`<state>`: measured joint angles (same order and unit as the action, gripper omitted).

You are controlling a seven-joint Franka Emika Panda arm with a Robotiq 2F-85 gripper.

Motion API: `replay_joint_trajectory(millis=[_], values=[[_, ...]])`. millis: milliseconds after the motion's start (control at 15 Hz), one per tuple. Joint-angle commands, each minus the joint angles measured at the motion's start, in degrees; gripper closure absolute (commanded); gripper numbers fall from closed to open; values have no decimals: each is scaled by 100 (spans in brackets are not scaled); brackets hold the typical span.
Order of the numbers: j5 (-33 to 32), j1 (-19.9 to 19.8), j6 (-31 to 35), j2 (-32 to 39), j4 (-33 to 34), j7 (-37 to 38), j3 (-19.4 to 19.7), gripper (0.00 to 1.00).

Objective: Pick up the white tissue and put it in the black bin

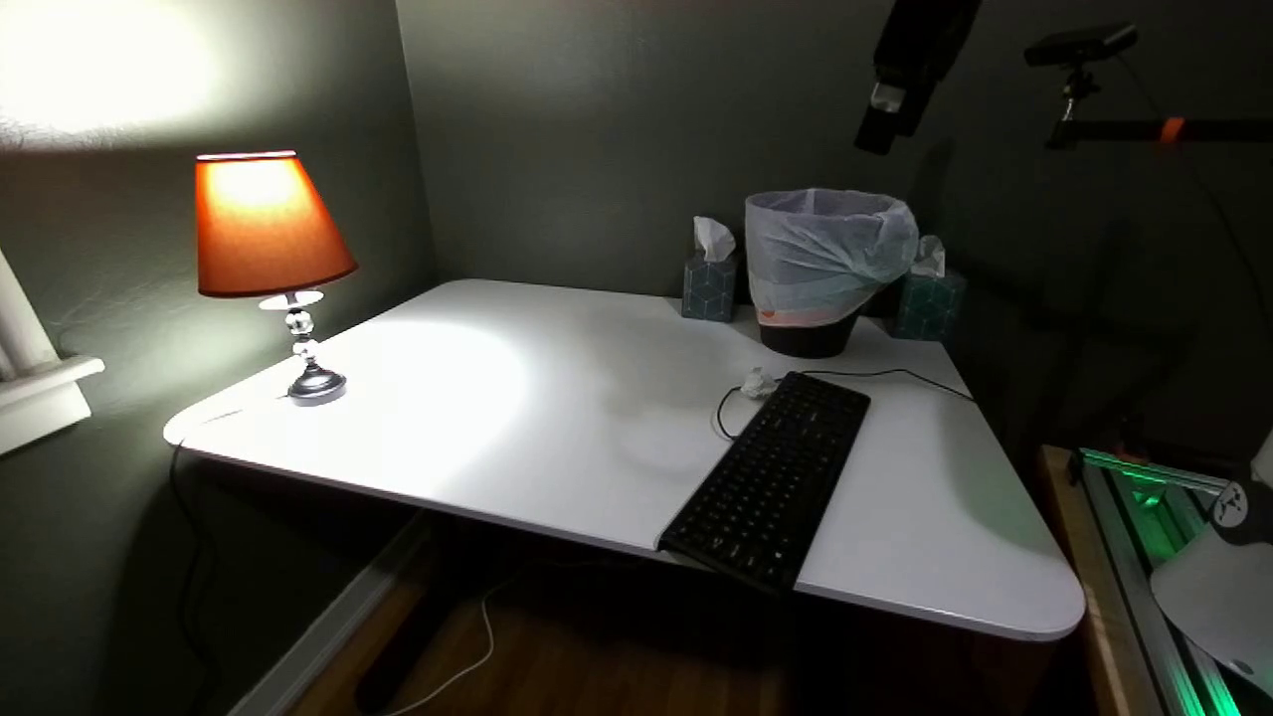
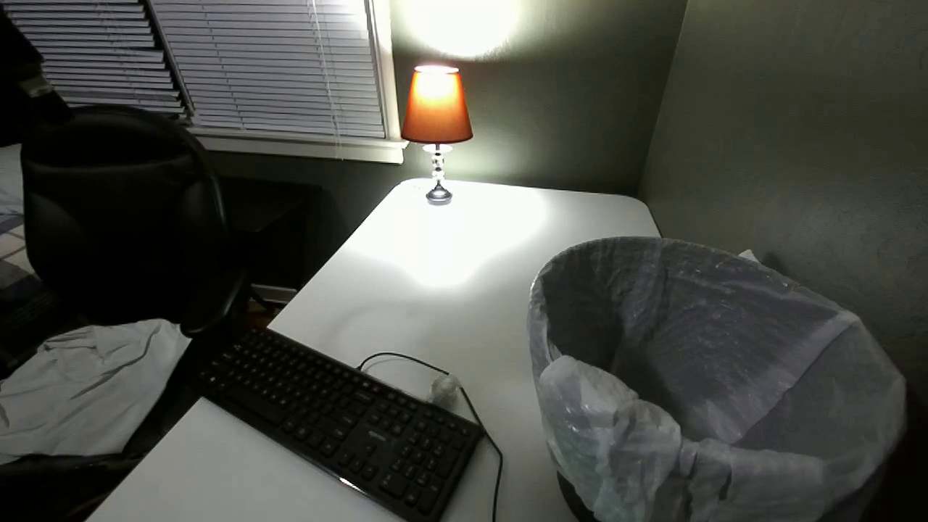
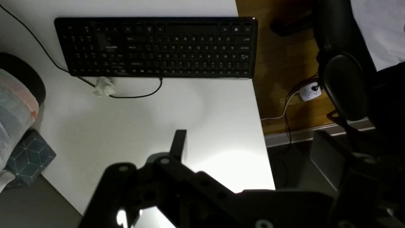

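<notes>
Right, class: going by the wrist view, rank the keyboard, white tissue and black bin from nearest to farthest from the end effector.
1. Keyboard: upper middle, closest to the end effector.
2. White tissue: further left, beside the keyboard.
3. Black bin: at the left edge.

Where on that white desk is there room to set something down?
Most of the white desk between table lamp and keyboard; a smaller patch between keyboard and the desk edge near the robot base. Crowded: around the lined black bin, tissue boxes, crumpled tissue and keyboard cable.

pincer (image 3: 251,139) held aloft, tip down — slightly slanted, fingers (image 3: 178,145) spread wide apart
</notes>
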<state>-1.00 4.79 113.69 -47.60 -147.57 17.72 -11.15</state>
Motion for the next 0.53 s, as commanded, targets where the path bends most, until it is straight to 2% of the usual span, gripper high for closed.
replay_joint_trajectory(millis=[0,267,333,467], values=[[17,-187,228,-391,-452,-117,237,0],[-20,-558,225,-618,-670,-62,503,0],[31,-462,73,-318,-383,-93,353,0],[24,-524,73,-336,-390,-129,383,0]])
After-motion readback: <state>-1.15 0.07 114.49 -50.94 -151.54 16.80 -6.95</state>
